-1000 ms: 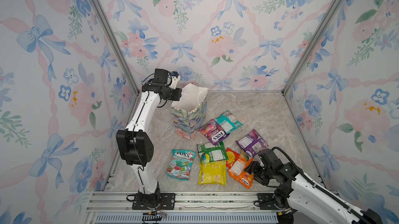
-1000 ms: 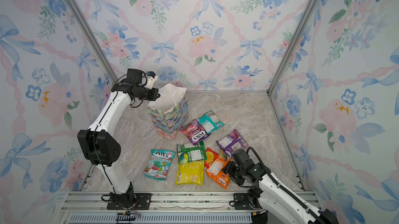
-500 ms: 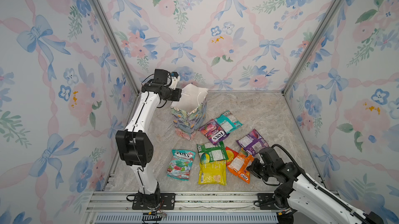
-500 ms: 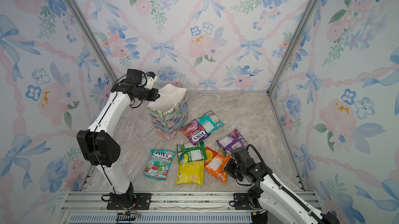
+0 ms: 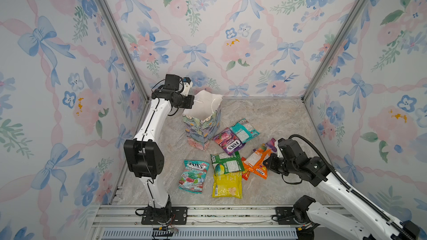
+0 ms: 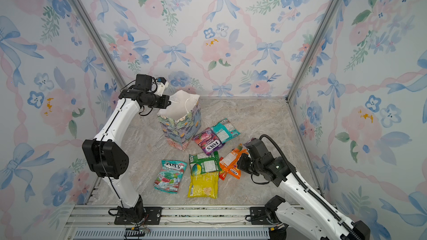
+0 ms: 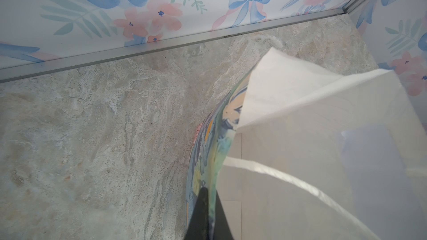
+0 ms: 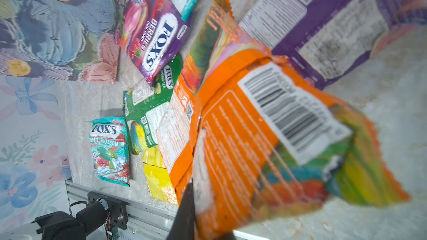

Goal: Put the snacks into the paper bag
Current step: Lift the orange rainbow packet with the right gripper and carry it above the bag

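- Progress: no packet is showing inside the paper bag point(image 5: 202, 128). Its white interior is looking bare in both top views, though its bottom is hidden there.
- The bag is standing upright at the back left of the floor, with its mouth open.
- The left gripper point(image 7: 211, 218) is pinching the bag's rim, with its jaws pressed together on the paper wall.
- The right gripper point(image 5: 267, 161) is clamping one edge of the orange packet point(image 5: 258, 160) at the front right of the pile, well apart from the bag. Whether the packet is fully clear of the floor cannot be told.
- Judgement: the first transfer is only beginning, with the carry and the drop both outstanding.
- Lying loose and waiting are the mint packet point(image 5: 193, 175), green packet point(image 5: 226, 163), yellow packet point(image 5: 227, 184), berries packet point(image 5: 228, 143), teal packet point(image 5: 245, 131), a small red packet point(image 5: 245, 174) and a purple packet point(image 8: 335, 26).
- The right wrist view is showing the held packet's barcode and the purple packet's printed back, which the arm is mostly covering in both top views.
- The left wrist view is showing the rim pinch and a white cord handle point(image 7: 277, 176) up close, but no snacks.
- Only the top views are showing both arms and the gap between bag and pile.
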Controlling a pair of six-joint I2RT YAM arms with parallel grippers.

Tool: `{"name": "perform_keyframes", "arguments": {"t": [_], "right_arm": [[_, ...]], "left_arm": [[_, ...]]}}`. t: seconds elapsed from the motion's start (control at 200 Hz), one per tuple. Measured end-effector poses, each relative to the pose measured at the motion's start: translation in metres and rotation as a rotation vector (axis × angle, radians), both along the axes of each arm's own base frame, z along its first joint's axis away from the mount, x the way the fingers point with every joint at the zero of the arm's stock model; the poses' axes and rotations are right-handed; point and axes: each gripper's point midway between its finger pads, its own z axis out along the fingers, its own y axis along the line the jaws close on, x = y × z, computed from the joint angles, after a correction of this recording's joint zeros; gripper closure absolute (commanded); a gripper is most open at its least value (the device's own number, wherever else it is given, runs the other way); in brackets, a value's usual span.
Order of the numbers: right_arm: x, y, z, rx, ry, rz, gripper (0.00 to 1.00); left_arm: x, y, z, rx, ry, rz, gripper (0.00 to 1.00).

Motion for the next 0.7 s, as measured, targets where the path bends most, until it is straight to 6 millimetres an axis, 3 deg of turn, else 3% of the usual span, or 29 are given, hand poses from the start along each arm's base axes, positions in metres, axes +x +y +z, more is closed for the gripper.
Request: {"name": "perform_keyframes", "arguments": {"t": [0.28, 0.7], "right_arm": [[0.042, 0.013, 0.057, -0.103, -0.145, 0.072, 1.00], [0.157, 0.075, 0.183, -0.165, -0.536, 0.199, 1.00]], "left_arm": [[0.000, 0.000, 0.000, 0.000, 0.000, 0.000, 1.00], [-0.005, -0.004, 0.005, -0.026, -0.002, -0.013, 1.00]]}}
